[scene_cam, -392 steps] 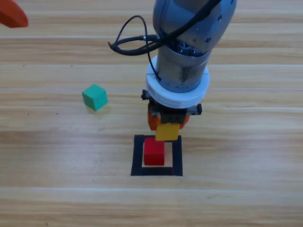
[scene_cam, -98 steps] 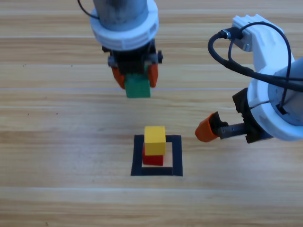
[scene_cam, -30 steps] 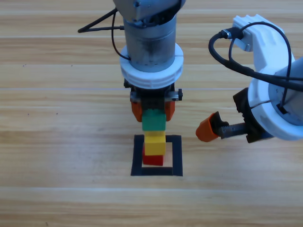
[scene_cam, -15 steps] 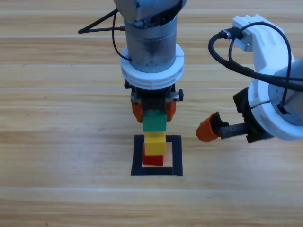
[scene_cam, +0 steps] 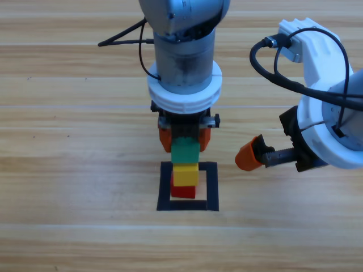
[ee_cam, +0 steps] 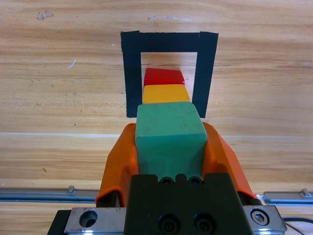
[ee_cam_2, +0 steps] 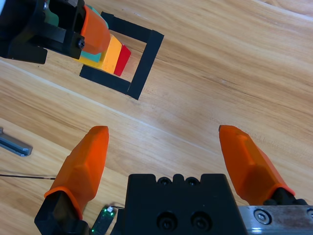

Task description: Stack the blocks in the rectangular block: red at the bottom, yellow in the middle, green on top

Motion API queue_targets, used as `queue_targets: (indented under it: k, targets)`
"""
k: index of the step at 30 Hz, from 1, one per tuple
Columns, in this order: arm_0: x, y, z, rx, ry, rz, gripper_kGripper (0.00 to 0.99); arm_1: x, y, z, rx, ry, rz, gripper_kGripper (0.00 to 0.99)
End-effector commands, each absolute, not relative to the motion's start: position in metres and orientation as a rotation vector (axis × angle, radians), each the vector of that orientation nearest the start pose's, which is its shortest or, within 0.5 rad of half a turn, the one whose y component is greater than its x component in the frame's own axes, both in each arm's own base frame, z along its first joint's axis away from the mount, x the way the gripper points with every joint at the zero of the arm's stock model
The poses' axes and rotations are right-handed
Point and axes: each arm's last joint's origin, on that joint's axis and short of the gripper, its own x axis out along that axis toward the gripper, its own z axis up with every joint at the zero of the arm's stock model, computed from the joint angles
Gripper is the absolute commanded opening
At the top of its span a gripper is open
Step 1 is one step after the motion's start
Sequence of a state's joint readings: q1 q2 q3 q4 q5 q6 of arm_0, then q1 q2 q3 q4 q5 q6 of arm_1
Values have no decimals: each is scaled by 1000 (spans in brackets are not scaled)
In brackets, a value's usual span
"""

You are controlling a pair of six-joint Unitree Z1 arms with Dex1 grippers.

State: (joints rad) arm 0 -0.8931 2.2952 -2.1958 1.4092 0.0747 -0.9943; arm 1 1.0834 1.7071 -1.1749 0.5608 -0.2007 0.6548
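The red cube [scene_cam: 182, 191] sits inside the black tape rectangle [scene_cam: 212, 187] with the yellow cube [scene_cam: 185, 174] on top of it. My left gripper [scene_cam: 185, 139] is shut on the green cube [scene_cam: 185, 151], which is directly over the yellow cube; I cannot tell whether the two touch. In the left wrist view the green cube [ee_cam: 168, 132] sits between the orange jaws, with the yellow cube [ee_cam: 166, 93] and red cube [ee_cam: 164, 76] beyond it inside the rectangle [ee_cam: 205, 63]. My right gripper [ee_cam_2: 166, 156] waits open at the right, off the stack.
The right arm's orange fingertip [scene_cam: 248, 156] hangs just right of the tape rectangle. The left arm's grey body [scene_cam: 184, 62] rises over the table behind the stack. Bare wooden table [scene_cam: 68, 170] lies left of and in front of the rectangle.
Over the last second the left gripper has come down a little with the green cube, closing the gap above the yellow one. The right arm has held still.
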Motion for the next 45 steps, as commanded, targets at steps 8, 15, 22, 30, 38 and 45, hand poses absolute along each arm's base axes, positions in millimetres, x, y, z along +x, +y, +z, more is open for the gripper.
queue_targets:
  k: [8, 15, 22, 30, 38, 45]
  targets:
    - [289, -372, 257, -38, 1514, 80, 29, 167, 277, 266, -108, 1117, 431, 990]
    - [288, -373, 255, -36, 1516, 84, 29, 167, 277, 266, -110, 1117, 432, 990]
    - [289, -374, 252, -32, 1520, 87, 29, 167, 277, 266, -111, 1117, 433, 990]
    - [290, -375, 247, -28, 1523, 91, 29, 167, 277, 266, -113, 1118, 434, 990]
    - [290, -376, 244, -25, 1526, 94, 29, 167, 277, 266, -113, 1118, 434, 990]
    - [290, -377, 246, -29, 1523, 92, 149, 168, 277, 266, -114, 1118, 435, 990]
